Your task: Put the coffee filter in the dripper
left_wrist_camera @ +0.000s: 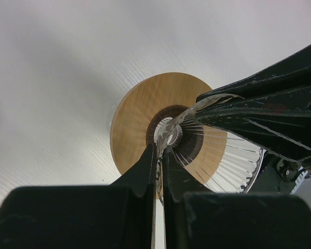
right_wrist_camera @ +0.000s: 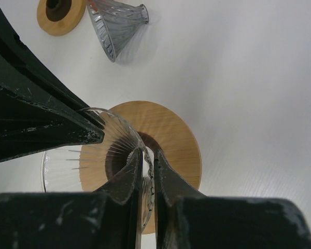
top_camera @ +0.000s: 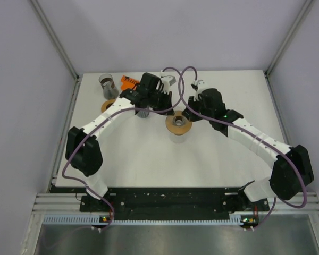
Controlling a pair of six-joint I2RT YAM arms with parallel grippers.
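The dripper is a round wooden collar (top_camera: 178,125) on a pale cup at the table's middle. It also shows in the left wrist view (left_wrist_camera: 137,111) and the right wrist view (right_wrist_camera: 176,140). The coffee filter, a clear ribbed cone (left_wrist_camera: 238,161), hangs just above the collar's dark hole, tilted; it shows in the right wrist view too (right_wrist_camera: 62,166). My left gripper (left_wrist_camera: 159,148) is shut on one side of its rim. My right gripper (right_wrist_camera: 149,151) is shut on the rim close by. In the top view both grippers, left (top_camera: 167,105) and right (top_camera: 190,109), meet just behind the dripper.
A second wooden ring (right_wrist_camera: 57,13) and a grey ribbed cone lying on its side (right_wrist_camera: 116,23) sit to the left, the cone under the left arm (top_camera: 143,111). A glass cup (top_camera: 107,83) and an orange item (top_camera: 128,81) stand at the back left.
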